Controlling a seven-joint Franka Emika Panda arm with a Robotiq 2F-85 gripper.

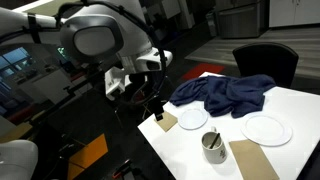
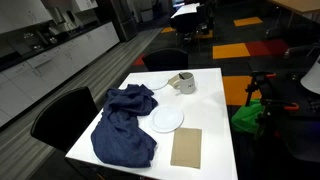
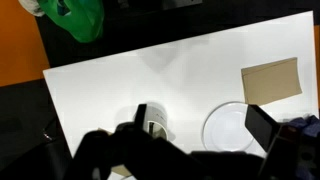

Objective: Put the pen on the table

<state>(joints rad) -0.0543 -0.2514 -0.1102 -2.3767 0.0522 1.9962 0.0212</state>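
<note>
With my gripper [image 1: 154, 108] spread wide and empty, well apart from the pen [image 3: 141, 113] seemingly standing in the grey mug [image 3: 153, 127] at nine o'clock of the plate [image 3: 228, 126], I feared a skewed grab would topple the mug onto the table [image 3: 150, 70].

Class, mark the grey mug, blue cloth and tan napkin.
grey mug [image 2: 183, 84]: in an exterior view, on its side wall.
blue cloth [image 2: 122, 128]: in an exterior view, middle of the heap.
tan napkin [image 2: 186, 147]: in an exterior view, centre of its face.

The table [image 2: 212, 108] is white, the cloth [image 2: 122, 125] navy.
</note>
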